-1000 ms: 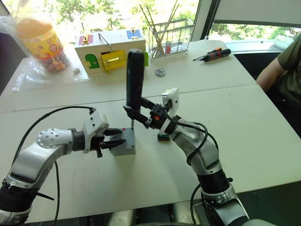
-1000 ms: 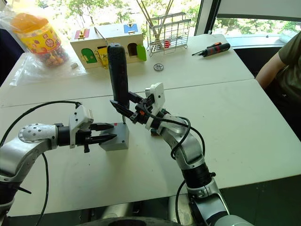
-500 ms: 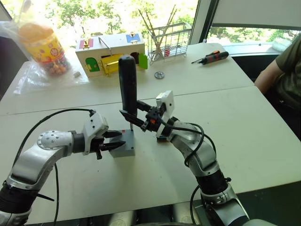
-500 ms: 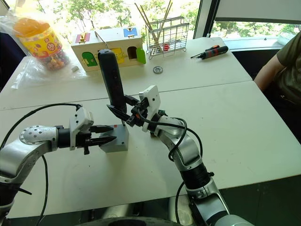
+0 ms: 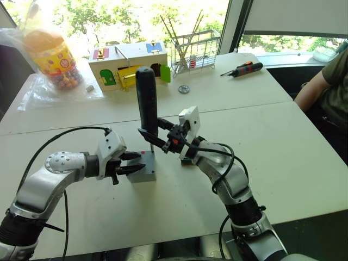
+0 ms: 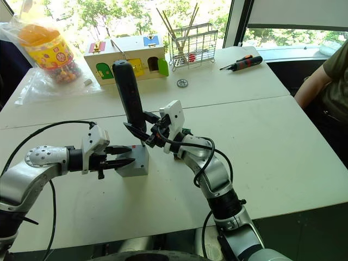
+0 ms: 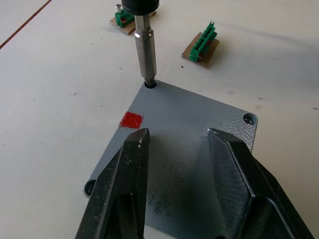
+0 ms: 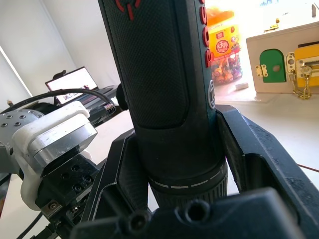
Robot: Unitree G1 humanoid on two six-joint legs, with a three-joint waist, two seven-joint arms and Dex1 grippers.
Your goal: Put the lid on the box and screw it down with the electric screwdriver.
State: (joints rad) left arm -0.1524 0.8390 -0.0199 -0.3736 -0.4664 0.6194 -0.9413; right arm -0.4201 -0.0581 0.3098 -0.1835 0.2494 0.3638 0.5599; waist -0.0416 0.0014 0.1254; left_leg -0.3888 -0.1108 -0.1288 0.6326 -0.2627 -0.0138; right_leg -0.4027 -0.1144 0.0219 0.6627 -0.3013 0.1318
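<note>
Fingers of the right gripper (image 5: 154, 134) clamp the lower barrel of the electric screwdriver (image 5: 147, 101), a thick black cylinder with a finely textured grip that stands nearly upright, leaning slightly away from the right arm. In the left wrist view its smooth metal bit (image 7: 146, 52) drops into the screw hole at one corner of the lid (image 7: 199, 134). The lid is a flat square of speckled grey plastic with rounded corners and a small red square patch near the corner being worked; it sits on the box (image 5: 142, 168), the grey square enclosure on the white table (image 5: 283, 147) in front of the robot.

The left gripper (image 5: 134, 162) comes in level from the side, its two tapered black fingers (image 7: 130, 169) spread and lying over the lid's top, one each side of its middle; whether they press on it I cannot tell.

Just to the right of the box lie two small green terminal blocks (image 7: 202, 44). The near half of the table around the box is bare. Along the far edge stand a wooden house-shaped box (image 5: 129, 62), a wire rack (image 5: 193, 46), a bagged jar of sweets (image 5: 53, 54) and a hand screwdriver (image 5: 243, 68). A person's arm (image 5: 318, 89) rests at the table's right side.
</note>
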